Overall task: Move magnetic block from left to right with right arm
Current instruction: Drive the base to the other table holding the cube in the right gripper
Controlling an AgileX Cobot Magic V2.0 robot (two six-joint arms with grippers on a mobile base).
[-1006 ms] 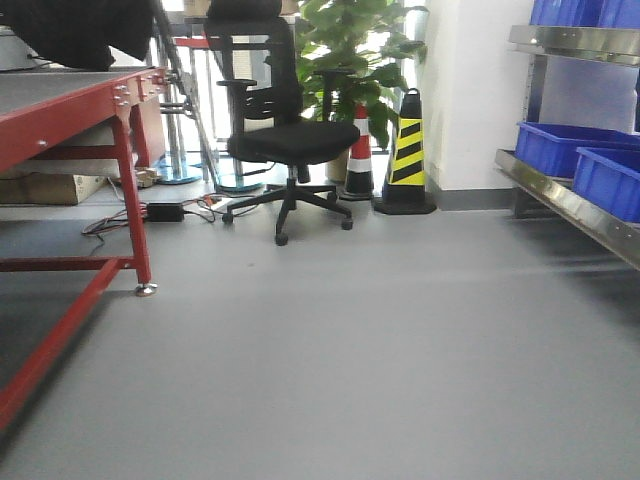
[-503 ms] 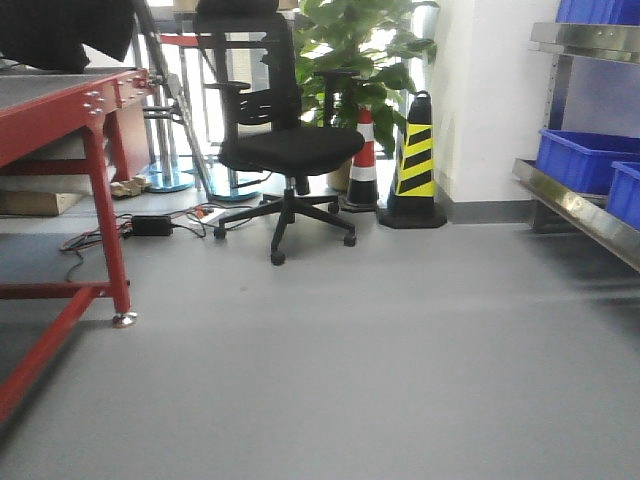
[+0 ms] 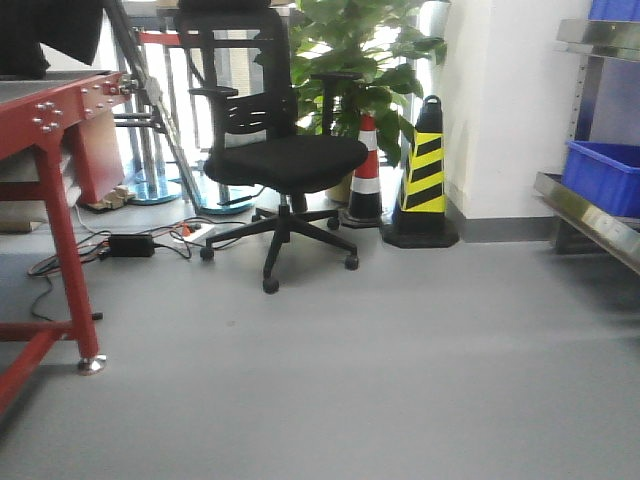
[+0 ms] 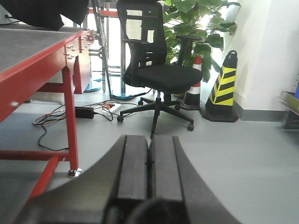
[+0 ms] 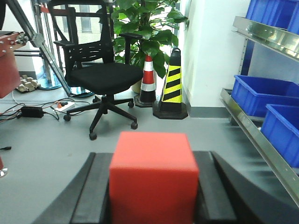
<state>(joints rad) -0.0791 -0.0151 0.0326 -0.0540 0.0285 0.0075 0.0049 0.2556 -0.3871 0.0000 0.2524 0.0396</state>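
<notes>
Front view: one black office chair (image 3: 285, 165) and two traffic cones, a red-and-white one (image 3: 366, 170) and a black-and-yellow one (image 3: 425, 175), standing side by side in front of a leafy plant (image 3: 360, 50). A red table (image 3: 50, 120) is on the left and two blue bins sit on the shelves (image 3: 590, 215) at right. Neither arm shows up here.

Left wrist view: the left gripper (image 4: 148, 161) has its two fingers pressed flat together with nothing between them. This view shows a lot more of the table top, plus the chair and both cones.

Right wrist view: this is the only view with the block (image 5: 153, 172). It's one red cube, pinched between the right gripper (image 5: 152, 196) fingers and held up off the floor. Two bins sit on the lower shelf here, with more blue up top. Can't see inside any of them.
</notes>
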